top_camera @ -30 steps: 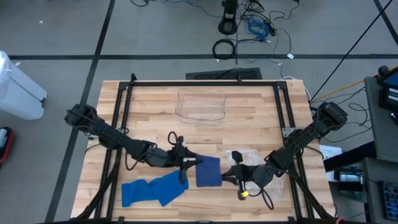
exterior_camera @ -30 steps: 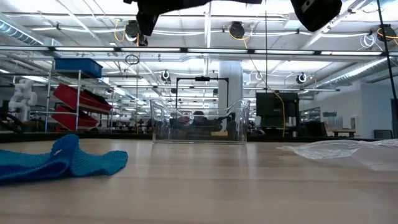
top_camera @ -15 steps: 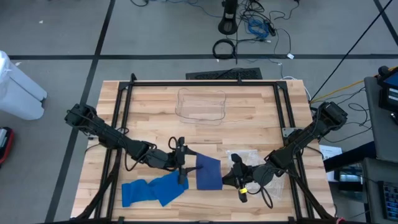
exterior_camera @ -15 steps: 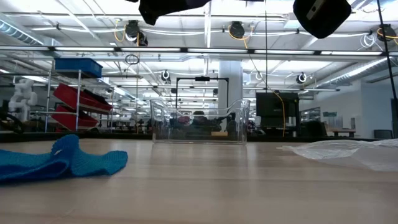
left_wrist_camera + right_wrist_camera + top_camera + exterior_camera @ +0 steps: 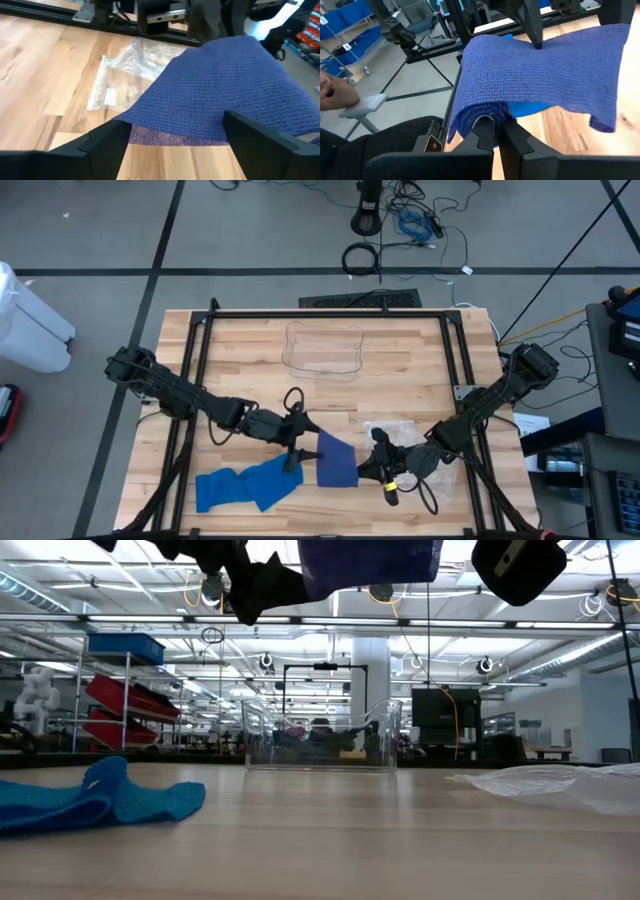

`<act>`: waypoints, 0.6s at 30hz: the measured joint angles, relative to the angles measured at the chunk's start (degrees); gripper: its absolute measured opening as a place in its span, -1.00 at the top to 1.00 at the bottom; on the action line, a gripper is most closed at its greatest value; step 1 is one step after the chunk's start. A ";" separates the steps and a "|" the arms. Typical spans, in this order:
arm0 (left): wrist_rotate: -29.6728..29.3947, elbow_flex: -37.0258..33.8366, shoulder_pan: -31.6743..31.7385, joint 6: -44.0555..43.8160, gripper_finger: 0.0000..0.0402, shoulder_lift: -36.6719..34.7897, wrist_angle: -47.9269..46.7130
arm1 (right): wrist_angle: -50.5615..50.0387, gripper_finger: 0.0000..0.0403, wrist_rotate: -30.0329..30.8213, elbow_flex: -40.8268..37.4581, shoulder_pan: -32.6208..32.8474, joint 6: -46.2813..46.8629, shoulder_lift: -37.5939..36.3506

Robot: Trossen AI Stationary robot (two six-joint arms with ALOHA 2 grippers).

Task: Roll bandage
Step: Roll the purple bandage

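We see the dark blue bandage lifted off the worktop, its rolled end wrapped around the clenched fingers of the right hand and a flat sheet of it stretching away from that hand toward the left hand. In the right wrist view the bandage curls over the two closed fingertips, which pinch the inner turn of the roll. In the left wrist view the free edge of the bandage hangs just ahead of the left hand's fingers, which stand spread wide and released, with nothing between them; a corner of the cloth still touches one fingertip.

Below the left hand, nearer the worktop's front edge, a lighter blue bandage lies crumpled flat on the wood; in the low view it rests well apart from the rest. Just behind the right hand lies a clear plastic wrapper. Farther off, beyond both hands near the worktop's back, stands a clear plastic bin.
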 joint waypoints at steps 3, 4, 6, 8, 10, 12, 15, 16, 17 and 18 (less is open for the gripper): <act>2.16 0.00 0.24 0.28 -0.68 -0.71 -0.77 | -1.02 1.00 0.02 0.00 0.00 0.16 0.00; 2.72 0.00 0.26 0.95 -0.68 -1.03 -1.23 | -1.26 1.00 0.04 0.00 0.00 0.16 0.00; 3.10 0.09 0.44 3.76 -0.68 -2.12 -4.63 | -1.21 1.00 0.22 0.00 0.00 0.22 0.00; 1.94 0.07 0.96 4.14 -0.68 -3.06 -8.22 | -1.38 1.00 0.34 0.00 0.00 0.61 0.00; 0.10 0.02 1.53 3.23 -0.68 -3.52 -9.45 | -1.74 1.00 0.01 0.00 0.02 1.39 0.00; 0.12 0.00 1.84 3.09 -0.68 -3.52 -9.23 | -2.43 1.00 0.00 0.00 -0.12 1.61 0.00; 1.78 0.00 1.62 3.46 -0.68 -3.56 -12.02 | -2.47 1.00 0.46 0.00 -0.42 1.83 0.00; 1.84 0.00 1.62 3.39 -0.68 -3.59 -13.82 | -2.50 1.00 0.70 0.00 -0.44 1.82 0.00; 1.84 -0.01 1.70 3.13 -0.68 -3.69 -15.83 | -2.50 1.00 1.00 -0.02 -0.46 1.83 0.00; 1.80 -0.05 1.73 3.04 -0.68 -3.87 -17.32 | -2.54 1.00 1.75 -0.01 -0.42 2.03 0.00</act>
